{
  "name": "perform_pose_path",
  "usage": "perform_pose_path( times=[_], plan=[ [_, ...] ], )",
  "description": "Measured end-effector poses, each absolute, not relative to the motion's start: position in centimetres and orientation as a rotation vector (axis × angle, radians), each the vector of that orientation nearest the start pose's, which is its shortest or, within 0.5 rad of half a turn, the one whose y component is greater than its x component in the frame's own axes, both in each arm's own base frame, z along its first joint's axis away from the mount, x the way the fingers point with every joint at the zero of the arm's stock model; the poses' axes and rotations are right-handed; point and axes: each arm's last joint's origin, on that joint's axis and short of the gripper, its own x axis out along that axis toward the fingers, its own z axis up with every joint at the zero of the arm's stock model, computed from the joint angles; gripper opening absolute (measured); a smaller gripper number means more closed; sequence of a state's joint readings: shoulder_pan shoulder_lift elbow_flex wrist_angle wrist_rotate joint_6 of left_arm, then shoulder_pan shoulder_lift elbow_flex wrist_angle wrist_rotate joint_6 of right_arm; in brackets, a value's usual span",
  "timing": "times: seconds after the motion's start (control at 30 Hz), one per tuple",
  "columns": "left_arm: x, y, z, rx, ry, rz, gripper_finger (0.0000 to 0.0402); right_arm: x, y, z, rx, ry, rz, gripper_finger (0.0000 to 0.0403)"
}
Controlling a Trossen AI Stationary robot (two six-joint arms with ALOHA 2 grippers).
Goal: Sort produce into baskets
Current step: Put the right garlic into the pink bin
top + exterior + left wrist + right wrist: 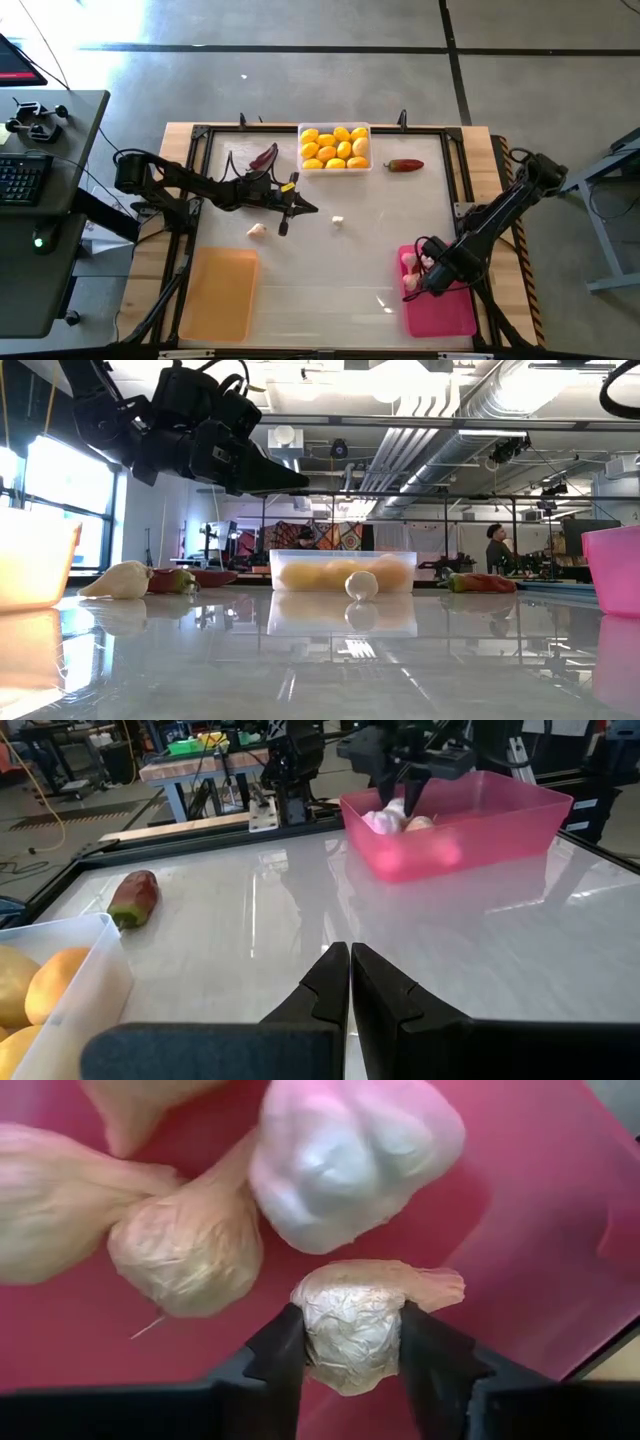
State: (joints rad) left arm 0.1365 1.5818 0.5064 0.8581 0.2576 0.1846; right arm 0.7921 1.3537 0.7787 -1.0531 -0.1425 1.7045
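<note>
Orange basket [220,292], lower left, is empty. Left claw [288,214] pressed together, mid-frame above the surface. Lemons [335,147] fill the clear basket [335,168] at top centre. Left to sort: two garlic bulbs [258,230], chilis [404,166]. Right claw [350,1342] pinching a garlic [355,1325] in the pink basket [440,310], lower right. Glossy white surface [330,270]; workshop w/ a person [498,548] behind.
</note>
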Motion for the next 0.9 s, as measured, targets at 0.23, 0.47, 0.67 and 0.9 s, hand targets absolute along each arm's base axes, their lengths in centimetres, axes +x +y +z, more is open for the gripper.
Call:
perform_pose_path(
  times=[0.23,0.47,0.67,0.9],
  plan=[
    [28.4,3.2,16.0,0.142,0.199,-0.137,0.0003,13.8,14.5,19.3,0.711,1.591,-0.715,0.0213],
    [28.4,3.2,16.0,0.144,0.199,-0.128,0.0003,14.6,14.8,22.7,0.623,1.51,-0.682,0.0219],
    [28.4,3.2,16.0,0.144,0.199,-0.127,0.0003,16.2,13.7,25.0,0.441,1.37,-0.613,0.0138],
    [28.4,3.2,15.8,0.122,0.225,-0.128,0.0003,20.2,10.1,25.4,0.233,1.27,-0.443,0.001]
  ],
)
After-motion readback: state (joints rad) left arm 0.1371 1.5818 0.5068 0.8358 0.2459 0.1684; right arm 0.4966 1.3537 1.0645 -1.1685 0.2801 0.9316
